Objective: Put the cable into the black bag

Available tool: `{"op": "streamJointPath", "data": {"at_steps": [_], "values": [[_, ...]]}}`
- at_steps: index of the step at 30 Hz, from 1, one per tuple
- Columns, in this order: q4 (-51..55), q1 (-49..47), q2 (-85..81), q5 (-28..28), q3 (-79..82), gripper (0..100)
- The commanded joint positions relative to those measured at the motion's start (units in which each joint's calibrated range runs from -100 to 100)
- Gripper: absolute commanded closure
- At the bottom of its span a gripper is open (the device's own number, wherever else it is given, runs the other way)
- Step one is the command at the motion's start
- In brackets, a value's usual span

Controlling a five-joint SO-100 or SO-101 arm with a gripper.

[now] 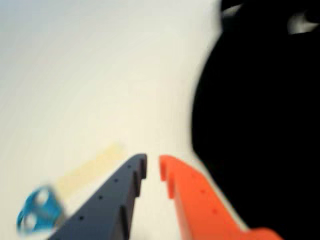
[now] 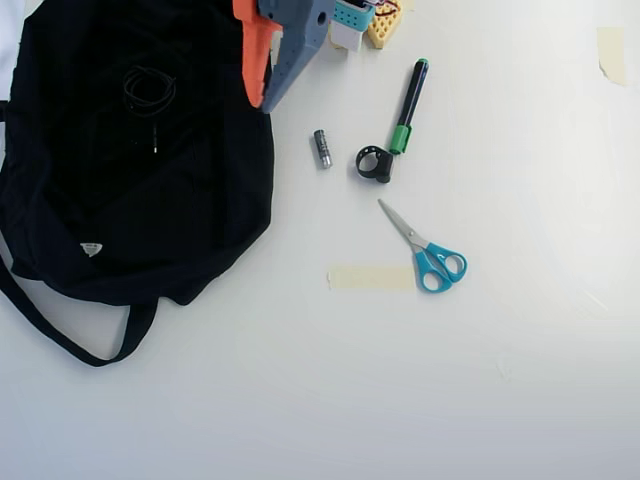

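In the overhead view the black bag (image 2: pixel 130 200) lies floppy at the left, its thin strap (image 2: pixel 60 340) looping out below. The cable (image 2: pixel 148 90) is a small black coil resting on the bag's upper part; I cannot tell whether it is inside or on top. My gripper (image 2: pixel 262 103) hangs over the bag's upper right edge, to the right of the coil and apart from it. In the wrist view the gripper (image 1: pixel 152 167) shows an orange and a dark blue finger with a narrow gap and nothing between them. The bag (image 1: pixel 260 125) fills the right side, and the cable is out of that view.
Blue-handled scissors (image 2: pixel 430 260) lie right of centre beside a strip of beige tape (image 2: pixel 370 277); both also show blurred in the wrist view, scissors (image 1: pixel 40 210) and tape (image 1: pixel 90 170). A green-capped marker (image 2: pixel 410 105), a black ring clip (image 2: pixel 374 163) and a small grey cylinder (image 2: pixel 322 148) lie near the arm.
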Motion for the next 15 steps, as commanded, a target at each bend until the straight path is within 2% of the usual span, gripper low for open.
{"op": "streamJointPath", "data": {"at_steps": [1, 7, 13, 15], "values": [[10.66, -3.67, -6.33, 0.42, 5.3, 98], [11.09, -8.53, -19.78, 0.42, 24.26, 98], [5.23, -12.49, -34.38, 0.53, 42.77, 98], [3.94, -13.24, -40.27, 2.94, 49.96, 98]]}}
